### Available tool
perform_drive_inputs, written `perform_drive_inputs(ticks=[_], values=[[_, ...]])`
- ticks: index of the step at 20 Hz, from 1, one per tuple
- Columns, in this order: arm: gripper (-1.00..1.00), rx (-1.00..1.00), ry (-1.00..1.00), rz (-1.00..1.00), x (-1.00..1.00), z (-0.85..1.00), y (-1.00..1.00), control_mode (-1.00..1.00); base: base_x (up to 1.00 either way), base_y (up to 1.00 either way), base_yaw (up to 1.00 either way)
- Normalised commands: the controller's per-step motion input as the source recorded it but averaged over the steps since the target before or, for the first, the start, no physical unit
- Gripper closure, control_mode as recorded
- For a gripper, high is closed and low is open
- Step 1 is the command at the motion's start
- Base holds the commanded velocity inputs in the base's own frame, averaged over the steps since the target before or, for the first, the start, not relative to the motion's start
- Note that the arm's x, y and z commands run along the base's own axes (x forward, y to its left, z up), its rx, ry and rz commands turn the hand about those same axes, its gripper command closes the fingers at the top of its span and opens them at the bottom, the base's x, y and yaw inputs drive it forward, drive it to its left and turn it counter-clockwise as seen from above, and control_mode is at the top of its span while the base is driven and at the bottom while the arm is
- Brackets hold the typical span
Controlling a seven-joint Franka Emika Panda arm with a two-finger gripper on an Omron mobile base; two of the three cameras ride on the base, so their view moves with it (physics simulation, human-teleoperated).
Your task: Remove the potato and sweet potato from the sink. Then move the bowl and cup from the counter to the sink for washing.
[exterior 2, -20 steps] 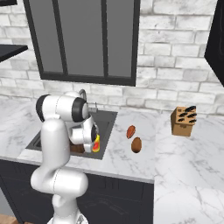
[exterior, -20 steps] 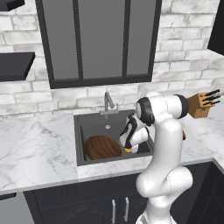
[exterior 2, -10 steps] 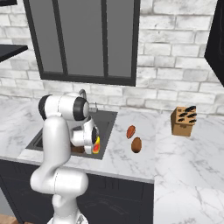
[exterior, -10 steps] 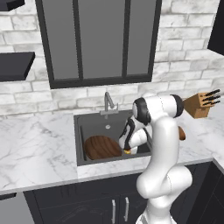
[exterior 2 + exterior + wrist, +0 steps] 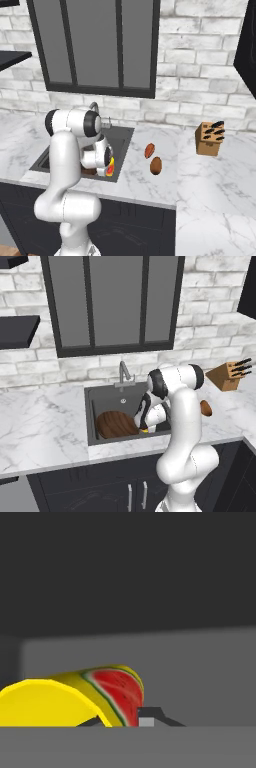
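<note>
On the left of the square dark grey recessed sink (image 5: 100,401), set in the white grey-veined marble tabletop (image 5: 40,426), the wide, shallow dark brown wooden bowl (image 5: 116,424) already lies on the basin floor. Just right of it the white arm folds down from its shoulder, elbow high, wrist bent so the hand reaches low into the sink's right half near the front wall. There the fingers (image 5: 144,428) are pinched almost fully together on the small yellow cylindrical cup (image 5: 75,699), which carries a red watermelon-slice print and, in the hand view, lies tilted across the dark fingertips (image 5: 150,716) above the grey basin; whether it already touches the bottom is hard to tell. The cup should be light, rigid and smooth-walled, so a pinch across its rim or wall suits it, though it could slip or roll once let go on its side. Further right, on the tabletop well clear of the sink, rest the bright reddish-orange elongated sweet potato (image 5: 149,150) and, just beside it, the duller brown oval potato (image 5: 156,165); both look firm and easy to grip across the middle.
</note>
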Motion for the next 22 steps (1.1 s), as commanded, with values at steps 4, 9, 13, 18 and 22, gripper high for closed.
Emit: perform_drive_inputs(ticks=[4,9,13,18,22], values=[[1.0,0.0,0.0,0.0,0.07,-0.19,0.0,-1.0,0.0,0.0,0.0],[1.0,0.0,0.0,0.0,0.05,-0.18,-0.01,-1.0,0.0,0.0,0.0],[1.0,0.0,0.0,0.0,0.0,-0.18,-0.02,-1.0,0.0,0.0,0.0],[1.0,0.0,0.01,0.0,0.0,-0.2,0.0,-1.0,0.0,0.0,0.0],[-1.0,0.0,0.0,0.0,0.0,-0.19,0.0,-1.0,0.0,0.0,0.0]])
